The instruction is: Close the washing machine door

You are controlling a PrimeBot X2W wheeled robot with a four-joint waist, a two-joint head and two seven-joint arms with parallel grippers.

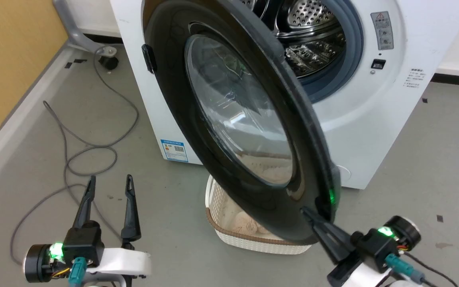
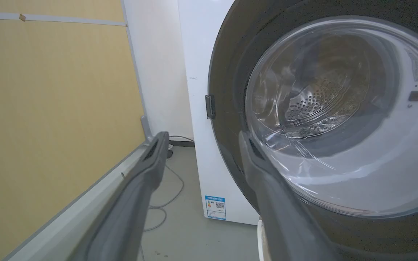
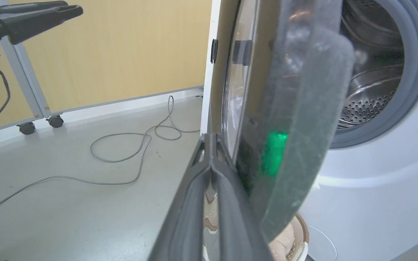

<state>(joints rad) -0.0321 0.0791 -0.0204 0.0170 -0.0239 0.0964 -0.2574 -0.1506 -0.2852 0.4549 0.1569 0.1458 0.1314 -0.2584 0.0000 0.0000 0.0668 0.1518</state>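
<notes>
The washing machine door (image 1: 237,111) stands swung well out from the washing machine (image 1: 373,119), hinged on the robot's left, so the steel drum (image 1: 313,40) is exposed behind it. The right gripper (image 1: 306,212) has its fingers pressed together with nothing between them, tips at the door's lower outer face close to the free edge. From where I stand I can't say for sure whether they touch it or are just beside it.

The worry is that contact point. Two narrow tips on a glossy, curved black face could slide off toward the rim as the door swings on its arc, and the arm would then lunge past into the gasket or the white front. A push that's too gentle would likely leave the door resting ajar rather than latched.

Below the door sits a cream basket (image 1: 253,243) with pale cloth in it, right in front of the machine. I can't tell how much room there is between its rim and the door's bottom edge, and the right forearm passes near it too.

The left gripper (image 1: 110,178) hangs well apart, fingers spread wide and empty. A grey cable (image 1: 137,113) loops over the floor off to the left, clear of the door's path.
</notes>
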